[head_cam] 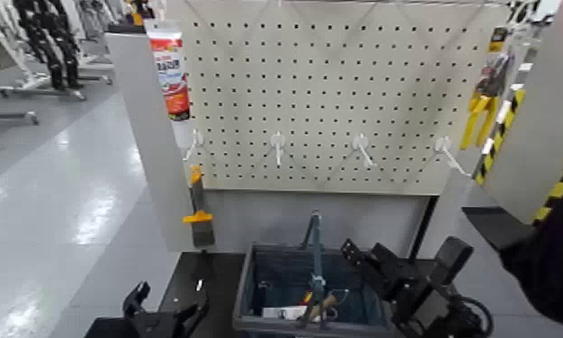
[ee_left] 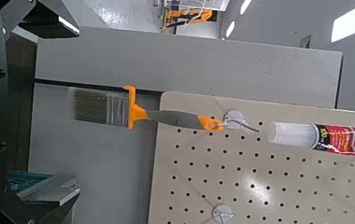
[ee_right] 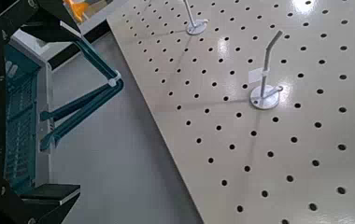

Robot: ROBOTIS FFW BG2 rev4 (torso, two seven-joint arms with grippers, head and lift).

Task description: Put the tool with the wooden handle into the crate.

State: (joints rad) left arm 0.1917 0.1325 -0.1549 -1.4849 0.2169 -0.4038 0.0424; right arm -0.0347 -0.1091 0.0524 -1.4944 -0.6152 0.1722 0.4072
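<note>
I hold my right gripper [head_cam: 400, 253] over the right side of the crate [head_cam: 249, 301], its fingers wide apart with nothing between them. My left gripper [head_cam: 173, 301] waits near, to the left of the crate, its fingers apart too.

The tool with the wooden handle [head_cam: 329, 313] lies inside the crate, in the near part and right of the middle. I make out its light-brown handle and a bit of pale cord; I cannot tell how its blade lies. Just left of it I see a small red and yellow item [head_cam: 308, 298] and a white item [head_cam: 292, 312], too small for me to name. The crate's tall bail handle [head_cam: 317, 256] stands up over the middle.

Beyond the crate rises the pegboard [head_cam: 312, 90], with a row of white hooks [head_cam: 361, 142] along its lower part. From the leftmost hook hangs an orange and grey brush [head_cam: 201, 216], bristles down. Above it I see a red and white tube [head_cam: 170, 76], and at the far right, yellow-handled pliers [head_cam: 479, 117].
</note>
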